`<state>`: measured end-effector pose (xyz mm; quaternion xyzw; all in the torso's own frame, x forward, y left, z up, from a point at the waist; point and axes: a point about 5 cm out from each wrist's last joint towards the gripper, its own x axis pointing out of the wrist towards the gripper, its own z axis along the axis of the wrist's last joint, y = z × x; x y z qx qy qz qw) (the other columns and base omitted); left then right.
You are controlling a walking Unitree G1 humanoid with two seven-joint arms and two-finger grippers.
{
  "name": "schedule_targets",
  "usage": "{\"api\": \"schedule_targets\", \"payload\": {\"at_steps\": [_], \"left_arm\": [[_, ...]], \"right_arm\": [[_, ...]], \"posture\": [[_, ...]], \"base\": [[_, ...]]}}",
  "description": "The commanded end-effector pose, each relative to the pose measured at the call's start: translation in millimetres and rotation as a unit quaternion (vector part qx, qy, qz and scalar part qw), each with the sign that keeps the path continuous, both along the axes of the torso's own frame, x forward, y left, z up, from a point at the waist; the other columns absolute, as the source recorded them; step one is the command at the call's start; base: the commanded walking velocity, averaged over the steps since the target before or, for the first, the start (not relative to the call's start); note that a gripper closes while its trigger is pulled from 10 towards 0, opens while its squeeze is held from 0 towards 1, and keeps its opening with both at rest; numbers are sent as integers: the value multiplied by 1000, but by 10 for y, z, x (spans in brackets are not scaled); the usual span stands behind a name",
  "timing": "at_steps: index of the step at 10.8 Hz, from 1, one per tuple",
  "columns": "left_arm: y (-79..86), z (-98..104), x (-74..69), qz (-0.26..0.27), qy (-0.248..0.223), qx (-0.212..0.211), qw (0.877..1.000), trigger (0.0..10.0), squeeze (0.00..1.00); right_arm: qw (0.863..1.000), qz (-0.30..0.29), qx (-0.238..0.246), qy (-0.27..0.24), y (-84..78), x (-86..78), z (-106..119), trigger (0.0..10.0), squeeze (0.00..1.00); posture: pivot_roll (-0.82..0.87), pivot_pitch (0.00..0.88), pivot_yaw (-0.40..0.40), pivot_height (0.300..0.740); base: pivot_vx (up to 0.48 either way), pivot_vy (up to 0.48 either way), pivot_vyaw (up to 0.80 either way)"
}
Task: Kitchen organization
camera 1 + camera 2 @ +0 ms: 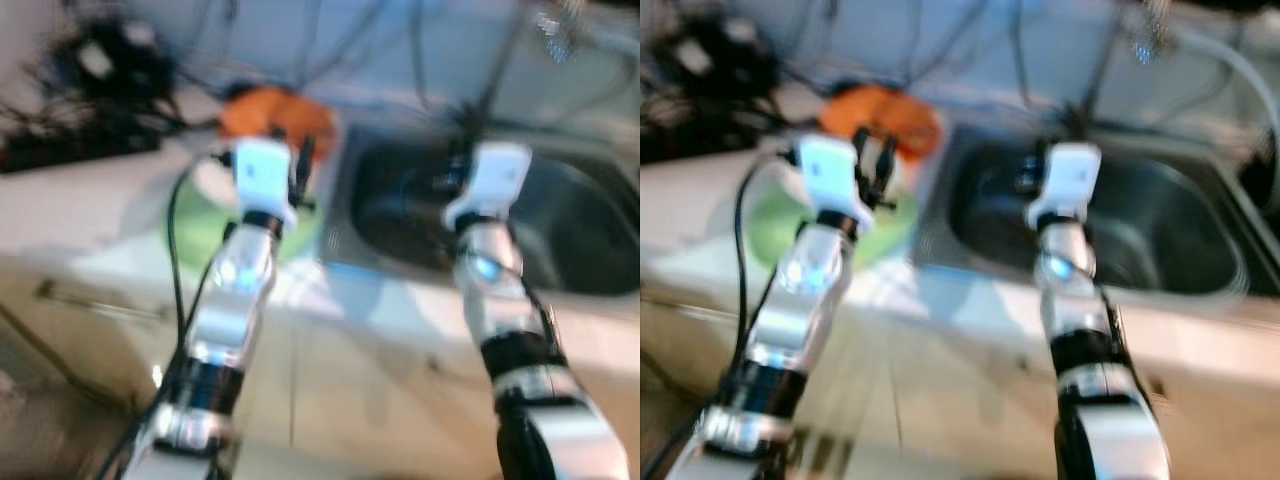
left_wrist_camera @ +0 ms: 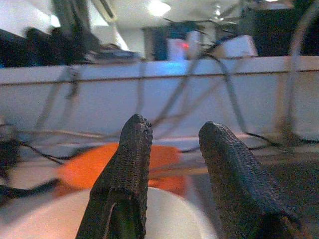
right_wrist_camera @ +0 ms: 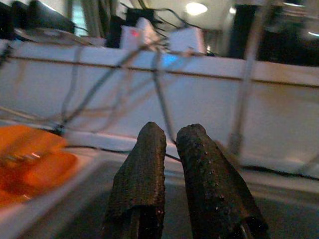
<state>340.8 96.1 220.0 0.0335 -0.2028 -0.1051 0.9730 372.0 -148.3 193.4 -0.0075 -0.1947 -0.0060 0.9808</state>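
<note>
Blurry kitchen counter (image 1: 90,215), sink (image 1: 500,225) on the right. Left gripper (image 2: 172,149) spread apart over white bowl (image 2: 169,219); right gripper (image 3: 172,149) nearly together, empty. Basically nothing organized yet.

One sink (image 1: 600,230), one orange cloth (image 1: 275,112)

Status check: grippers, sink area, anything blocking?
Left gripper open, empty, over white bowl beside orange cloth. Right gripper shut, empty, over sink. Cables hang along back wall.
</note>
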Motion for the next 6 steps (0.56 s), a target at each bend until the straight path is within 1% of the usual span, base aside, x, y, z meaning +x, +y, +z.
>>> {"api": "schedule_targets", "payload": {"at_steps": [1,2,4,5,6], "left_arm": [[33,38,5,6,-7,1,1000,10000,0],[28,34,4,3,-6,3,1000,10000,0],[5,39,-18,-6,-10,-2,1000,10000,0],[15,41,-18,-5,-9,-3,1000,10000,0],[48,61,-14,-1,-11,6,1000,10000,0]], "right_arm": [[1000,13,0,-5,89,8,42,10000,0],[1000,14,1,-4,98,7,40,10000,0],[1000,16,1,0,105,2,16,10000,0],[1000,16,1,1,106,4,11,10000,0],[1000,17,1,4,107,5,1,10000,0]], "posture": [[220,30,-36,740],[221,31,-37,740],[222,30,-38,740],[221,31,-37,740],[225,31,-38,740]], "base": [[337,0,0],[334,0,0],[0,0,0],[0,0,0],[0,0,0]]}}
